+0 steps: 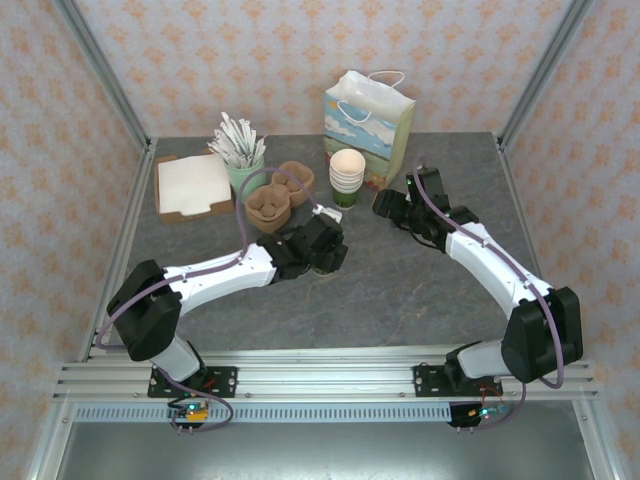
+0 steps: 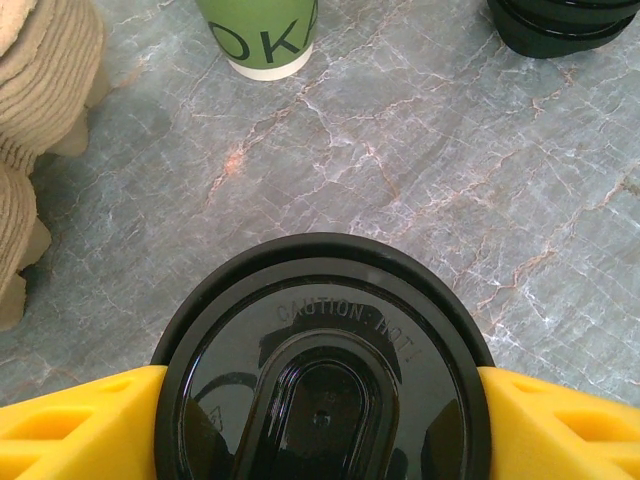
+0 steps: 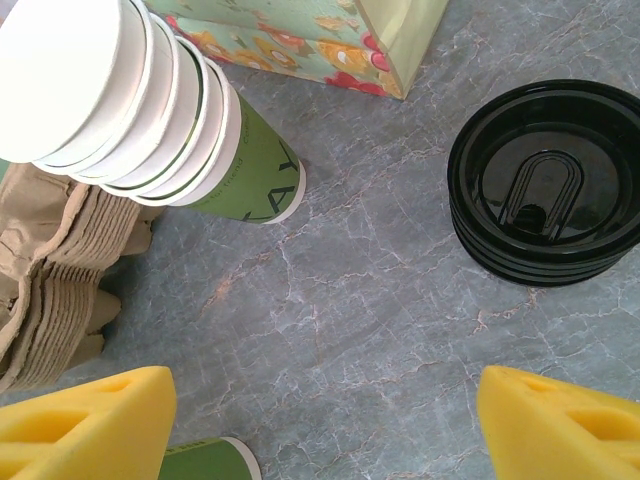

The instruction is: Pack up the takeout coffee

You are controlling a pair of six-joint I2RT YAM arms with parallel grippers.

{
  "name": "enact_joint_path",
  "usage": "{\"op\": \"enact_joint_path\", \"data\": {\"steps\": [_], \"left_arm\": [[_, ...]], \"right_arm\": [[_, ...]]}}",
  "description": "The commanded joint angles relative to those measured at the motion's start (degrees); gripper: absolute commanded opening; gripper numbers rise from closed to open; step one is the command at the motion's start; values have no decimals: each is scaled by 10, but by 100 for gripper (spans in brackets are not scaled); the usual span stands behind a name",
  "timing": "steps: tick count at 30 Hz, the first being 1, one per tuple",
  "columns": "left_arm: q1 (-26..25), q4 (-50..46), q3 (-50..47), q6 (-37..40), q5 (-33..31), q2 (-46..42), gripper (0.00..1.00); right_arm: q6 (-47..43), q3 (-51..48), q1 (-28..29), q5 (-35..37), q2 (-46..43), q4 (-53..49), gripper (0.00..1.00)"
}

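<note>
At the centre of the top view: the coffee (image 2: 320, 390), upright on the table (image 1: 400, 290), mostly hidden there under the left gripper (image 1: 322, 252). Fills the lower middle of the left wrist view, black lid up.

For the left gripper: fingers (image 2: 80, 430) wide apart, one at each bottom corner of its wrist view, either side of the lid. Meet the lid's rim in the picture. Cannot tell whether they press the cup below, since the lid covers it.

For the right gripper (image 1: 392, 207): hangs right of centre in the top view, fingers (image 3: 90, 425) well apart over bare table, clamped on nothing.

Just above the coffee in the top view: the cup stack (image 1: 347, 175), standing between coffee and bag (image 1: 368, 115). Left of the stack, close to the left gripper: pulp carriers (image 1: 278, 195). At upper right of the right wrist view: the lids (image 3: 550, 185), piled near the right gripper. At far upper left of the top view: napkins (image 1: 192, 185) and a cup of sticks (image 1: 240, 150)
</note>
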Motion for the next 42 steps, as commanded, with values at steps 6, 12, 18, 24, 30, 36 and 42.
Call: {"op": "enact_joint_path", "data": {"steps": [6,12,18,24,30,36,42], "left_arm": [[6,-14,-4,3,-14,-16,76],[6,-11,0,-1,-5,-22,76],[9,-10,0,-2,-5,-18,76],[15,-12,-7,-5,-4,-9,76],[16,-10,-22,-15,7,-6,76],[16,-22,-28,-24,8,-2,76],[18,-42,-40,-39,8,-3,76]], "right_arm": [[6,-5,-3,-2,-1,15,80],[8,-6,-3,-2,0,16,80],[7,-8,-3,-2,-1,16,80],[7,-9,-3,-2,-1,16,80],[8,-10,-3,-2,-1,16,80],[8,-10,-3,-3,-1,16,80],[8,-11,-3,-2,-4,15,80]]}}
